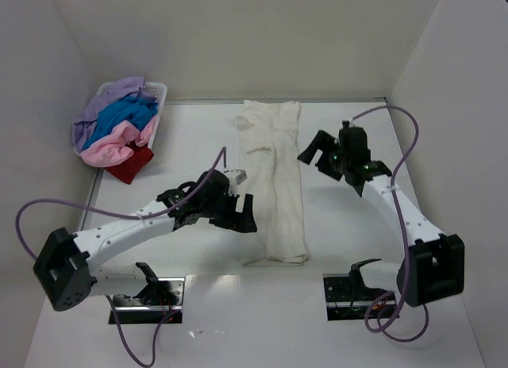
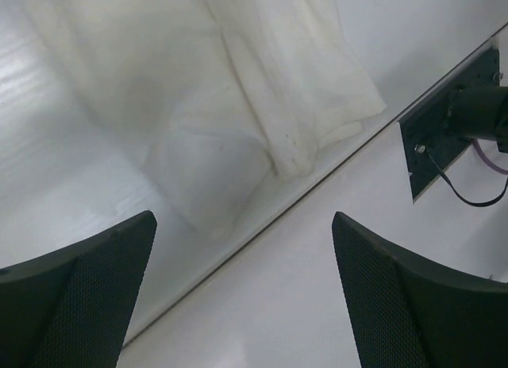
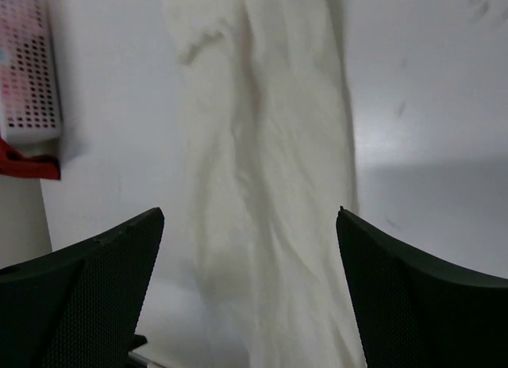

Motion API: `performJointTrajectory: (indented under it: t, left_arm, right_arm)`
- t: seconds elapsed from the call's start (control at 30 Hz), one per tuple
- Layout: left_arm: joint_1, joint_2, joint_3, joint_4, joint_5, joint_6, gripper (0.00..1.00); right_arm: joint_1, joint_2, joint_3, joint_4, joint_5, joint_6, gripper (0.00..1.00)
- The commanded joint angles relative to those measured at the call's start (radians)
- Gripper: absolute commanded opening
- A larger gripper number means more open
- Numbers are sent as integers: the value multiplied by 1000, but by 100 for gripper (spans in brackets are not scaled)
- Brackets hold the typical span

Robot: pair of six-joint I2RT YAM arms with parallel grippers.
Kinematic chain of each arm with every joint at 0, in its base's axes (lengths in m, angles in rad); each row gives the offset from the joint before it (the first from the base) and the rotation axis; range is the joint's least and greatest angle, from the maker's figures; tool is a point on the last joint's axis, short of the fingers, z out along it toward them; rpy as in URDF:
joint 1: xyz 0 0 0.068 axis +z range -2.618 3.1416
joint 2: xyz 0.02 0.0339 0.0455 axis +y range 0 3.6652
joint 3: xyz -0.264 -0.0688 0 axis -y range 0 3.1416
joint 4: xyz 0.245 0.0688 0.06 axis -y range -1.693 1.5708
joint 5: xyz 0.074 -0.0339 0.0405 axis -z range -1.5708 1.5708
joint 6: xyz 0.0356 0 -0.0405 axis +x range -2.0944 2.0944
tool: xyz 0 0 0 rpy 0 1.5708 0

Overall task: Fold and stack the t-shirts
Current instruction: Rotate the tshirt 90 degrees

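The cream-white t-shirt [image 1: 278, 178] lies folded into a long narrow strip down the middle of the table; it also shows in the left wrist view [image 2: 270, 90] and the right wrist view [image 3: 262, 170]. My left gripper [image 1: 238, 213] is open and empty, just left of the strip near its lower half. My right gripper [image 1: 321, 154] is open and empty, just right of the strip's upper half. The lilac [image 1: 115, 94], bright blue [image 1: 127, 114] and pale pink [image 1: 115, 146] t-shirts are piled in the basket, and the red one [image 1: 133, 163] hangs out beside it.
The white plastic basket [image 1: 157, 90] stands at the back left against the wall; its perforated side shows in the right wrist view [image 3: 32, 74]. Walls enclose the table on three sides. Two metal base plates [image 1: 353, 293] sit at the near edge.
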Motion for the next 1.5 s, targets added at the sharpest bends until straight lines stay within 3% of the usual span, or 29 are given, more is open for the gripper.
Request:
performJointTrajectory:
  t: [0.0,0.23,0.47,0.6,0.87,1.1,1.47]
  left_arm:
    - [-5,-122,-73,57,-58,-162,99]
    - [-5,-193,-228,115,-60,-280,99]
    - [-43,-78,-228,115,-46,-280,99]
    - [-81,-21,-218,115,-46,-289,99]
    - [-101,46,-208,124,-65,-309,99]
    - [-111,129,-190,143,-65,-309,99]
    - [-111,185,-179,175,-54,-331,99]
  right_arm:
    - [2,-142,-180,-21,-31,84,94]
    - [95,-334,-363,-116,-40,190,94]
    - [232,-432,-504,-180,-3,274,90]
    - [270,-460,-560,-214,-19,314,82]
    - [279,-570,-690,-246,-32,408,71]
    - [279,-644,-764,-237,-94,435,68]
    - [298,-560,-764,-131,-108,435,60]
